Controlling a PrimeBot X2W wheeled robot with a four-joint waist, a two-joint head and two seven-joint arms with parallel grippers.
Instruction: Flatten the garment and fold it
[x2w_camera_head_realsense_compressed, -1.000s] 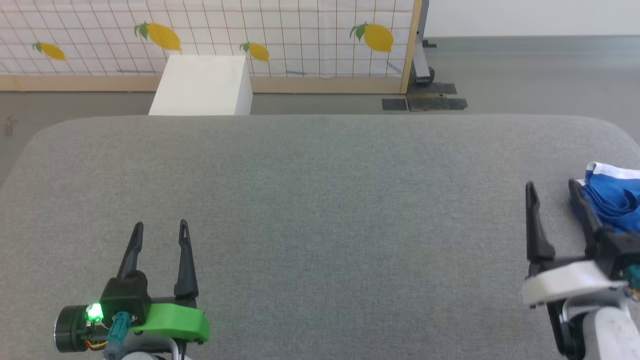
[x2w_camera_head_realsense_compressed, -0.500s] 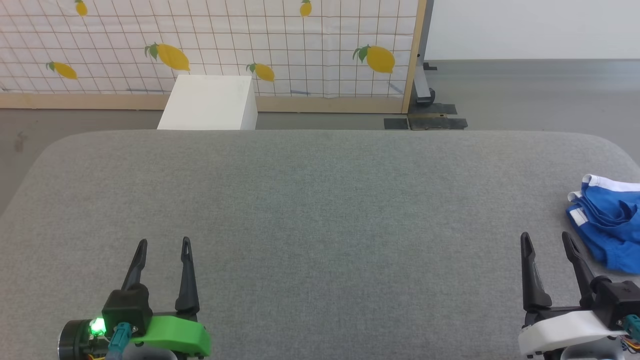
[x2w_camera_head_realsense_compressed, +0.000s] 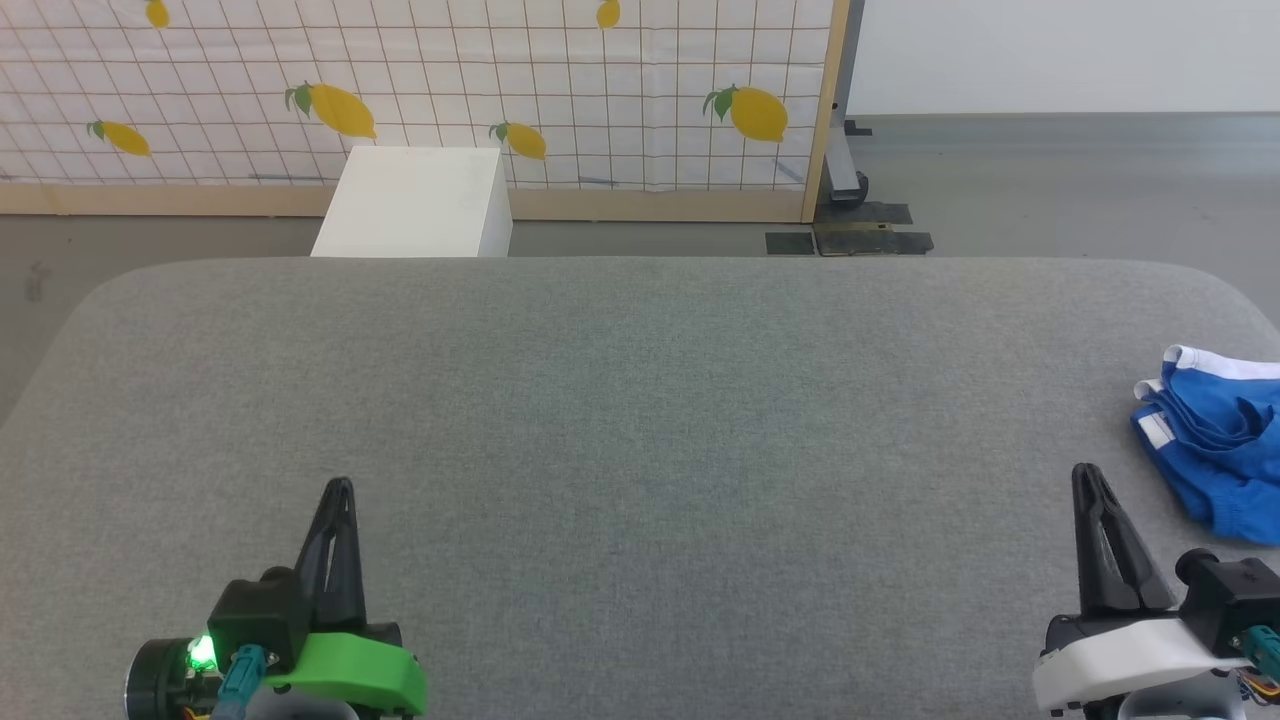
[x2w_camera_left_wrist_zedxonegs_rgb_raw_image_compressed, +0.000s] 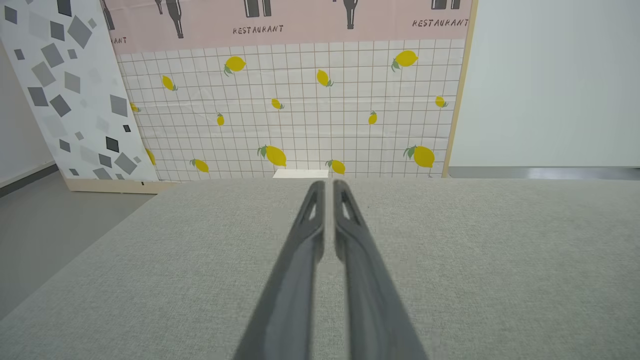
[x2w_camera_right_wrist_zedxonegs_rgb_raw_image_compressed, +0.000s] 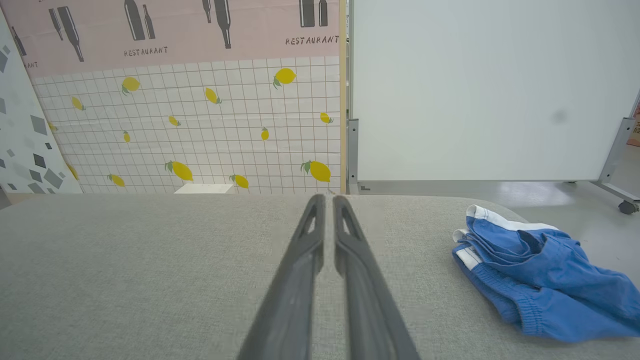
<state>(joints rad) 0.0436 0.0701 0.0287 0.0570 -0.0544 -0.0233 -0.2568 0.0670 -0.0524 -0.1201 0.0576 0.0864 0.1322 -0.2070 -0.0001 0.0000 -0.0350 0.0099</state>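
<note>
Head view looks down on a wide counter covered in grey woven cloth, its far corners rounded and its top smooth. The garment lies crumpled in a blue heap with white trim at the counter's right edge, nearer the far right corner than the near one, and the frame cuts off part of it. The right end effector hovers over the near right part of the counter, close to the garment but apart from it, with its two dark fingers pressed together and nothing between them. The left end effector sits over the near left part, well apart from the garment, its fingers likewise pressed together and empty. Past the far edge a white box stands on the grey floor before a wood-framed screen printed with a grid and yellow lemons. The wrist views show a pink band with bottles and the word RESTAURANT above the lemons, a white panel with grey diamond shapes to the left, and a plain white partition on a wheeled metal leg to the right.
</note>
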